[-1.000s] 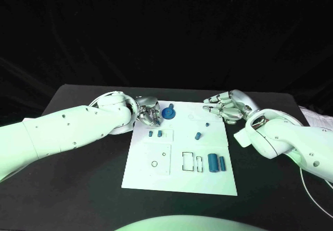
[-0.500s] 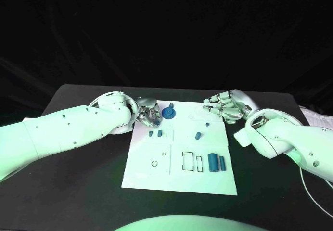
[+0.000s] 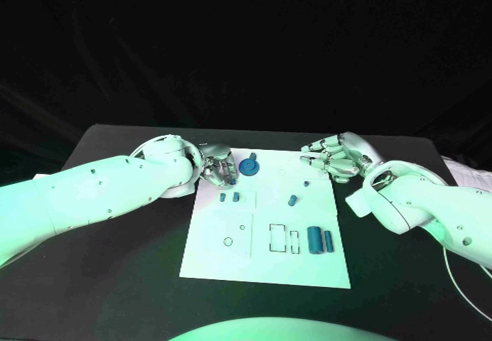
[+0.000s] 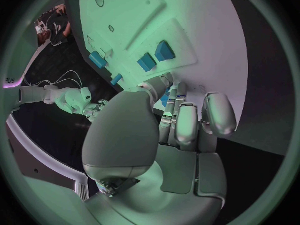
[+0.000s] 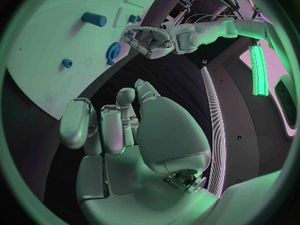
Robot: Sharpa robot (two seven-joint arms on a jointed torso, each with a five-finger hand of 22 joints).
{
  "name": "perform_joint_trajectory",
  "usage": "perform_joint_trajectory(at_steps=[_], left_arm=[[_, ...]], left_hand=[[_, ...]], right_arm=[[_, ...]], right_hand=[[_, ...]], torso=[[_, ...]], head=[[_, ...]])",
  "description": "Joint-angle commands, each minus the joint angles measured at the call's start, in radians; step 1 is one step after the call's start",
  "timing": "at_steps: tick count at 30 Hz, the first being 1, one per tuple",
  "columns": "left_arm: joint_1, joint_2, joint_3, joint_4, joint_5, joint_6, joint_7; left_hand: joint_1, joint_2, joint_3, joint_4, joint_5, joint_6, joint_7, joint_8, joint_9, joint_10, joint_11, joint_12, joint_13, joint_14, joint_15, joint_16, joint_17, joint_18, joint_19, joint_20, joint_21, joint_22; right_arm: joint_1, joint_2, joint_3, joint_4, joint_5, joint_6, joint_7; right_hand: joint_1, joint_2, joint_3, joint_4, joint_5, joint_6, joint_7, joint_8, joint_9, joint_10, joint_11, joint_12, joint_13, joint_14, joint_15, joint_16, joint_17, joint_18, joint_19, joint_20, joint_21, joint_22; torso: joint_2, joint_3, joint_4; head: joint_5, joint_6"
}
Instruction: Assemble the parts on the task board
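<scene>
- Black desk [image 3: 123, 249] under a dark backdrop, carrying a white rectangular task board [image 3: 220, 259] laid flat at its middle.
- Left robot hand [image 3: 217, 165], silver and many-fingered, sits at the board's far left corner, fingers curled in close together beside a round blue toothed gear part [image 3: 248, 167]; whether they touch the gear cannot be told. In the left wrist view the fingers [image 4: 211, 116] lie bunched over the board's edge with blue just visible past them.
- Right robot hand [image 3: 333, 158] rests at the board's far right corner, fingers curled inward; in the right wrist view the fingers [image 5: 112, 127] hang above the dark desk with nothing in them.
- Two small blue block parts [image 3: 230, 197] lie side by side on the left half of the board, just nearer than the gear.
- One small blue cylinder part [image 3: 292, 200] lies near the board's middle, with a tiny blue peg [image 3: 306, 184] just beyond it.
- Two larger blue upright-looking cylinder parts [image 3: 320, 241] stand side by side near the board's right edge, next to outlined rectangular slots [image 3: 278, 238].
- A small outlined ring [image 3: 227, 241] marks the board's left half, nearer the robot.
</scene>
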Motion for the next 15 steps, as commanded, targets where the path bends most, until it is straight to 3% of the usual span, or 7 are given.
perform_joint_trajectory(at_steps=[1, 6, 8, 11, 12, 14, 15], left_arm=[[0.0, -0.01, 0.0, 0.002, 0.02, -0.003, 0.004], [0.0, -0.039, 0.001, 0.006, 0.123, -0.056, 0.031], [0.0, -0.055, 0.001, 0.006, 0.196, -0.083, 0.049], [0.0, -0.078, 0.001, 0.007, 0.321, -0.133, 0.089], [0.0, -0.089, 0.001, 0.008, 0.419, -0.163, 0.122], [0.0, -0.102, 0.0, 0.011, 0.628, -0.195, 0.185], [0.0, -0.108, 0.0, 0.014, 0.744, -0.209, 0.219]], left_hand=[[-0.013, -0.005, -0.007, -0.002, -0.004, -0.011, -0.001, -0.002, -0.002, -0.015, 0.001, -0.007, -0.002, 0.02, 0.008, -0.006, -0.006, -0.012, -0.004, 0.009, -0.011, -0.007], [-0.014, -0.005, -0.018, -0.006, -0.003, -0.026, 0.004, 0.0, -0.007, -0.06, 0.008, -0.023, -0.004, 0.014, 0.014, -0.014, -0.026, 0.006, -0.036, 0.015, -0.087, -0.071], [-0.007, 0.003, -0.014, -0.01, -0.001, -0.022, 0.013, 0.005, -0.007, -0.069, 0.015, -0.023, -0.004, 0.001, 0.019, -0.039, -0.07, 0.017, -0.061, 0.019, -0.143, -0.117], [-0.001, 0.012, -0.004, -0.014, 0.001, -0.01, 0.026, 0.013, -0.006, -0.07, 0.024, -0.018, -0.002, -0.018, 0.025, -0.067, -0.115, 0.026, -0.084, 0.025, -0.192, -0.156], [0.0, 0.015, 0.002, -0.015, 0.001, -0.004, 0.028, 0.018, -0.005, -0.069, 0.025, -0.013, -0.002, -0.035, 0.027, -0.091, -0.153, 0.035, -0.105, 0.028, -0.237, -0.191], [0.0, 0.019, 0.013, -0.017, 0.001, 0.001, 0.033, 0.022, -0.006, -0.084, 0.031, -0.011, -0.003, -0.141, 0.033, -0.237, -0.361, 0.073, -0.219, 0.033, -0.438, -0.349], [0.004, 0.022, 0.019, -0.019, 0.0, 0.004, 0.036, 0.025, -0.007, -0.086, 0.033, -0.005, -0.002, -0.195, 0.034, -0.304, -0.454, 0.081, -0.261, 0.034, -0.496, -0.39]], right_arm=[[-0.001, -0.001, 0.0, -0.005, -0.016, -0.002, 0.0], [-0.001, -0.006, 0.0, -0.023, -0.088, 0.025, -0.022], [-0.001, -0.009, 0.0, -0.032, -0.164, 0.073, -0.05], [-0.001, -0.014, 0.0, -0.04, -0.304, 0.134, -0.083], [-0.001, -0.015, 0.0, -0.043, -0.378, 0.157, -0.097], [-0.001, -0.015, 0.0, -0.049, -0.481, 0.187, -0.118], [-0.001, -0.015, 0.0, -0.052, -0.53, 0.201, -0.129]], right_hand=[[0.013, -0.004, 0.005, 0.002, 0.006, 0.007, -0.002, -0.004, -0.001, -0.016, 0.001, -0.02, -0.015, 0.043, -0.005, -0.009, -0.007, 0.02, -0.005, 0.0, -0.01, -0.009], [0.034, -0.009, 0.029, 0.005, 0.008, 0.007, 0.002, -0.005, -0.003, -0.135, 0.004, -0.243, -0.191, 0.016, -0.003, -0.092, -0.086, 0.043, -0.06, 0.002, -0.092, -0.137], [0.048, -0.015, 0.063, 0.017, 0.008, 0.04, -0.001, 0.009, 0.003, -0.154, 0.01, -0.371, -0.314, 0.002, 0.004, -0.146, -0.131, 0.057, -0.083, 0.0, -0.139, -0.196], [0.066, -0.033, 0.087, 0.016, 0.007, 0.062, 0.005, 0.022, 0.009, -0.206, 0.02, -0.478, -0.407, 0.008, 0.006, -0.159, -0.144, 0.052, -0.074, 0.007, -0.142, -0.199], [0.078, -0.041, 0.103, 0.014, -0.001, 0.064, 0.01, 0.023, 0.009, -0.209, 0.022, -0.528, -0.46, 0.011, 0.011, -0.16, -0.145, 0.052, -0.07, 0.011, -0.144, -0.201], [0.096, -0.056, 0.128, 0.01, -0.036, 0.069, 0.012, 0.023, 0.009, -0.192, 0.029, -0.591, -0.537, 0.014, 0.015, -0.16, -0.143, 0.053, -0.066, 0.015, -0.145, -0.202], [0.105, -0.06, 0.141, 0.007, -0.058, 0.073, 0.007, 0.022, 0.009, -0.185, 0.029, -0.607, -0.561, 0.012, 0.015, -0.165, -0.147, 0.054, -0.068, 0.014, -0.149, -0.206]], torso=[[-0.001, -0.0006, 0.0004], [-0.002, -0.0014, 0.0017], [-0.002, -0.0002, 0.002], [-0.002, -0.0005, 0.0022], [-0.001, -0.0006, 0.0017], [-0.001, -0.0015, 0.0006], [-0.001, -0.0016, 0.0011]], head=[[-0.002, 0.0], [-0.006, 0.002], [-0.005, 0.005], [-0.007, 0.006], [-0.009, 0.008], [-0.012, 0.01], [-0.013, 0.01]])
